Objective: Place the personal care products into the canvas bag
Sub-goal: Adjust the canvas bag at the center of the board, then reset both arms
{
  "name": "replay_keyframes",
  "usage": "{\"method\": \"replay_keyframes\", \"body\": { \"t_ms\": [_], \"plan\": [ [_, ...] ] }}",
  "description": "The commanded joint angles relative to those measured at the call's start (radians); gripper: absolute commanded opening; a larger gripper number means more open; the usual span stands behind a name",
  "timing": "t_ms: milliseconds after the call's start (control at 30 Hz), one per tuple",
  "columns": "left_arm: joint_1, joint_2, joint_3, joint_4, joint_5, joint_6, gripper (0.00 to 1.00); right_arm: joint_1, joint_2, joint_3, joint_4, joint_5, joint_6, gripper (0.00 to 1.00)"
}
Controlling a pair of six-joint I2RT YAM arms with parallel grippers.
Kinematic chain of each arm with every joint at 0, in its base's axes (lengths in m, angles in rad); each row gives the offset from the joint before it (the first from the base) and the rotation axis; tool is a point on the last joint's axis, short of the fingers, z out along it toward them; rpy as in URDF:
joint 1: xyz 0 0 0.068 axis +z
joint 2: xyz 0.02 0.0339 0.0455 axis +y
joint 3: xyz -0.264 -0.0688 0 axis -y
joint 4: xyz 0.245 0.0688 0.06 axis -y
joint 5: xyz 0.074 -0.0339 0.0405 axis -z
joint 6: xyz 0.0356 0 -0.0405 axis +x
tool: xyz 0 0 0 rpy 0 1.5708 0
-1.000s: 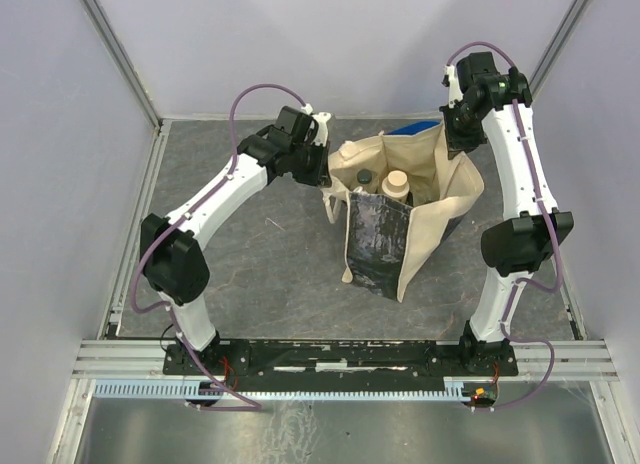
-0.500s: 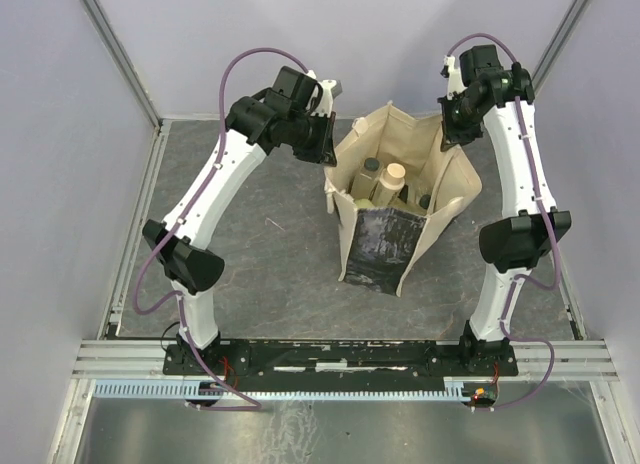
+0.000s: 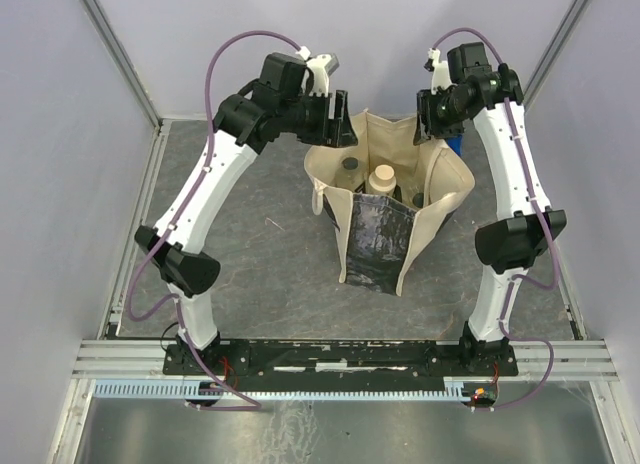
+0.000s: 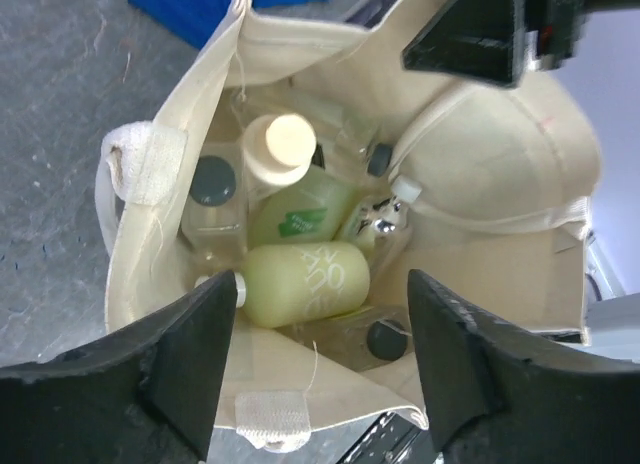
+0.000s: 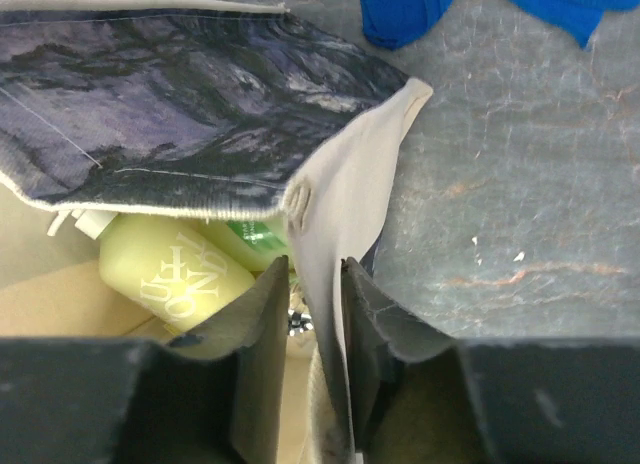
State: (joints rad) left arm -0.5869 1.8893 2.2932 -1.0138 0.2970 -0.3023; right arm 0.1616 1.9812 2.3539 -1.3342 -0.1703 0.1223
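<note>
The canvas bag [image 3: 432, 189] stands upright mid-table with its mouth wide, its dark panel facing the near side. Inside lie the personal care products: a beige jar [image 3: 381, 177], a yellow-green bottle [image 4: 305, 282], a clear black-capped bottle [image 4: 212, 184] and a silvery bottle [image 4: 380, 222]. My left gripper [image 3: 338, 129] hovers over the bag's left rim; in the left wrist view it [image 4: 322, 309] is open, with nothing between its fingers. My right gripper [image 3: 428, 119] is at the right rim; in the right wrist view it [image 5: 315, 279] has parted slightly, with the bag's [image 5: 350, 194] canvas edge loose between the fingers.
A blue cloth [image 5: 420, 9] lies on the grey tabletop just behind the bag, partly hidden in the top view [image 3: 455, 139]. White walls stand to the left, right and back. One strap handle [image 4: 150, 164] hangs at the bag's rim.
The left arm has risen, and the bag's mouth is wider. Both grippers, shut on the rim before, have opened.
</note>
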Motion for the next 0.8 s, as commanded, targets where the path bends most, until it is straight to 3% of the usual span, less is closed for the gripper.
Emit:
{"method": "replay_keyframes", "body": {
  "t_ms": [0, 100, 167, 333, 600, 767],
  "plan": [
    [-0.002, -0.101, -0.003, 0.131, -0.018, -0.006, 0.84, 0.002, -0.061, 0.013, 0.076, 0.009, -0.008, 0.64],
    [-0.003, -0.123, -0.014, 0.135, -0.095, 0.016, 0.92, 0.001, -0.09, -0.002, 0.077, 0.068, -0.018, 0.88],
    [-0.003, -0.135, -0.023, 0.135, -0.153, 0.023, 0.93, 0.001, -0.108, -0.006, 0.075, 0.109, -0.02, 0.98],
    [0.003, -0.181, -0.072, 0.148, -0.34, 0.015, 0.95, -0.013, -0.176, -0.037, 0.104, 0.229, -0.021, 1.0],
    [0.015, -0.197, -0.106, 0.091, -0.513, 0.017, 0.98, -0.13, -0.26, -0.11, 0.162, 0.232, -0.006, 1.0],
    [0.014, -0.232, -0.175, 0.101, -0.605, 0.001, 0.99, -0.222, -0.343, -0.276, 0.29, 0.226, 0.023, 1.0]
  ]
}}
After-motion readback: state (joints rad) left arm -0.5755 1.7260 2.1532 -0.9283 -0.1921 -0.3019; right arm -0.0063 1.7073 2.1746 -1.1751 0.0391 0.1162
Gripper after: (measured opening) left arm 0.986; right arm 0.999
